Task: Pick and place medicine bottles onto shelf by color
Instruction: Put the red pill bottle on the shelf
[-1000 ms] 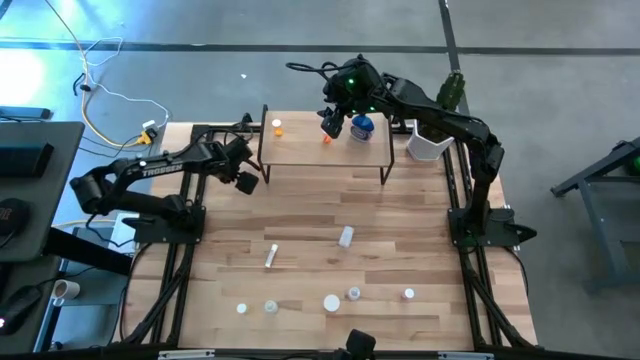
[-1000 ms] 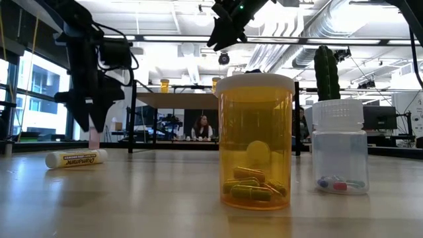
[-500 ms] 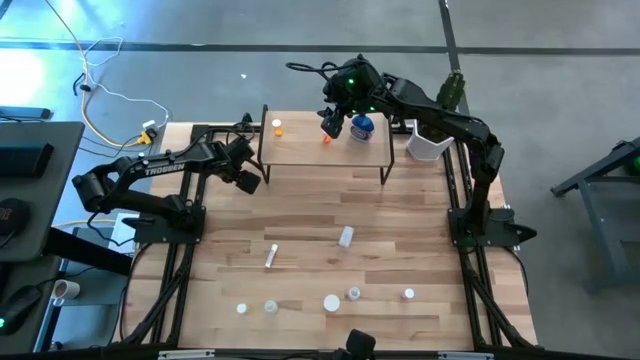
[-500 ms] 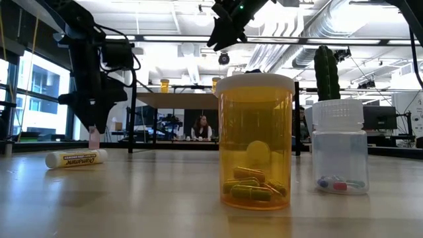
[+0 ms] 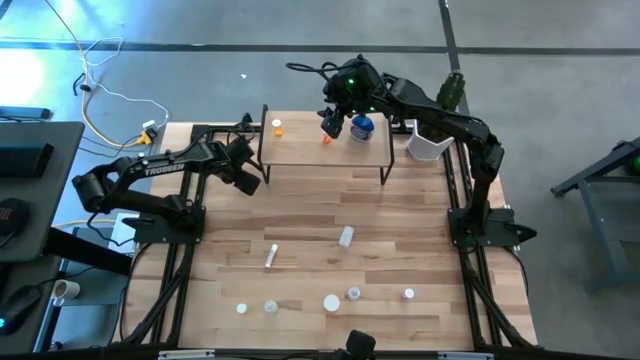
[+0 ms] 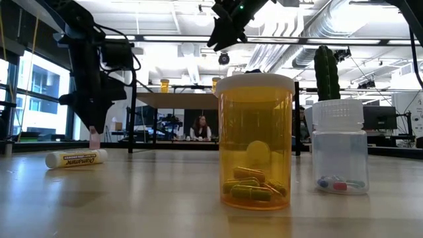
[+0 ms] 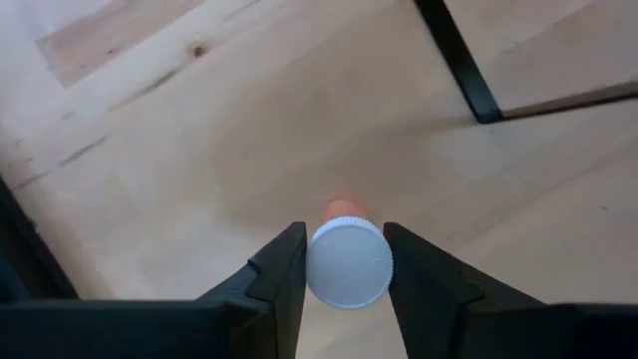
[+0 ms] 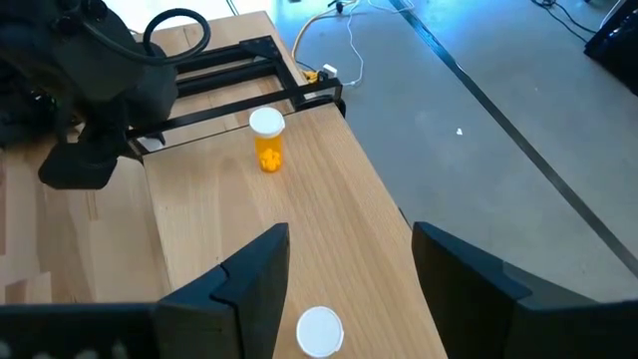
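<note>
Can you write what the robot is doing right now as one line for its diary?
left gripper: closing around white-capped bottle on table | right gripper: open above shelf

The shelf (image 5: pixel 325 150) is placed at the far middle of the table (image 5: pixel 300 210). Three bottles are set on its top: one (image 5: pixel 277 127) at the left end, a second (image 5: pixel 327 139) near the middle, a round one (image 5: pixel 362 126) toward the right. A pot (image 5: pixel 428 145) is located just right of the shelf. A capped bottle (image 7: pixel 348 261) is positioned on the table left of the shelf, between the fingers of the left gripper (image 7: pixel 345 269). Two bottles (image 5: pixel 271 255) (image 5: pixel 346 236) are found lying mid-table. Five more (image 5: pixel 241 309) (image 5: pixel 270 307) (image 5: pixel 331 302) (image 5: pixel 354 293) (image 5: pixel 408 294) are ranged in a loose row along the near edge.
</note>
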{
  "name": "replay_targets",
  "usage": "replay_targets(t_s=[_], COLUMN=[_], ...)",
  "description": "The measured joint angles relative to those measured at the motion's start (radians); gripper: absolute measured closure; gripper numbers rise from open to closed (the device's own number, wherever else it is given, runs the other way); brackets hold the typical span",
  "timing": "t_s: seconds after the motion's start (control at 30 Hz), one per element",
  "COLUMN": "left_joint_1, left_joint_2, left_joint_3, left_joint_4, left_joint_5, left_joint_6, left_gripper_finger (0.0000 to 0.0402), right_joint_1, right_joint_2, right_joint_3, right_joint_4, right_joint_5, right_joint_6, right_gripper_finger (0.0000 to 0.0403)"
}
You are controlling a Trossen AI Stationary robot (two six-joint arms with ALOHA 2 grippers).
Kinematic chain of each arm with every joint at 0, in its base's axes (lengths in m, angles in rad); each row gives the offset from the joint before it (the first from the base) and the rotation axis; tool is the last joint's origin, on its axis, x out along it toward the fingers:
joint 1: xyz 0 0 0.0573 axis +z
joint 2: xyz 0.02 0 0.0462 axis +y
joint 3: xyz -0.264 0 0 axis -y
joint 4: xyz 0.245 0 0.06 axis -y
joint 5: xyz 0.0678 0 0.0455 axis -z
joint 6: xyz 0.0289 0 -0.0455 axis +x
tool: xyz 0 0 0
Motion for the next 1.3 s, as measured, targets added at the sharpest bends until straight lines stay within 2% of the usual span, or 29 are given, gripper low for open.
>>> replay_targets(t_s=[0.17,0.7,1.0,1.3], left_joint_1=[0.0,0.022,0.054,0.011], left_joint_2=[-0.006,-0.007,-0.007,-0.007], left_joint_3=[0.033,0.34,0.579,0.775], left_joint_4=[-0.076,-0.399,-0.474,-0.466], left_joint_5=[0.011,-0.164,-0.15,-0.06], left_joint_6=[0.008,0.144,0.165,0.156], left_gripper_finger=[0.0285,0.0284,0.0284,0.0284], right_joint_1=[0.0,0.0,0.0,-0.009], right_joint_2=[0.0,0.0,0.0,-0.002], right_joint_3=[0.0,0.0,0.0,0.0], right_joint_4=[-0.006,-0.007,-0.007,-0.006], right_joint_5=[0.0,0.002,0.056,0.079], right_joint_6=[0.0,0.0,0.0,-0.005], right_gripper_finger=[0.0199,0.0199,0.0199,0.0199])
